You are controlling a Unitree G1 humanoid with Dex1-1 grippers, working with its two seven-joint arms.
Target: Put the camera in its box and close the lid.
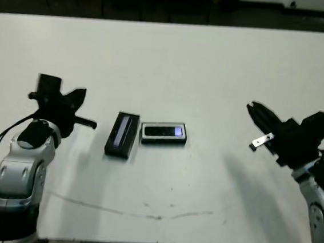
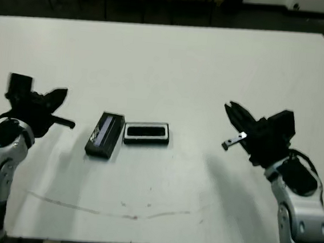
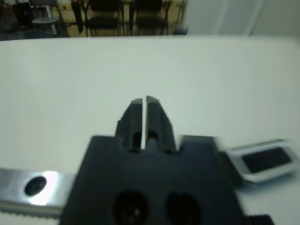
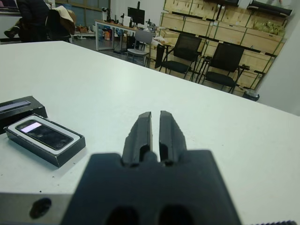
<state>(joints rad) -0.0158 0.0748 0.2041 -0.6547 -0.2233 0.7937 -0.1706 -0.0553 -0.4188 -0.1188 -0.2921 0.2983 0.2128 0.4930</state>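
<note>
No text, label or number can be read anywhere.

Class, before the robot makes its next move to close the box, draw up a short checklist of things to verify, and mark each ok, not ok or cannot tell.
1. Camera lies inside the box: ok.
2. Lid on the box: not ok, it lies beside the box on the table.
3. Lid within view, unobstructed: ok.
4. Left gripper free of any load: ok, shut on nothing.
5. Right gripper free: ok, nearly shut, empty.
6. Both grippers away from the box: ok.
</note>
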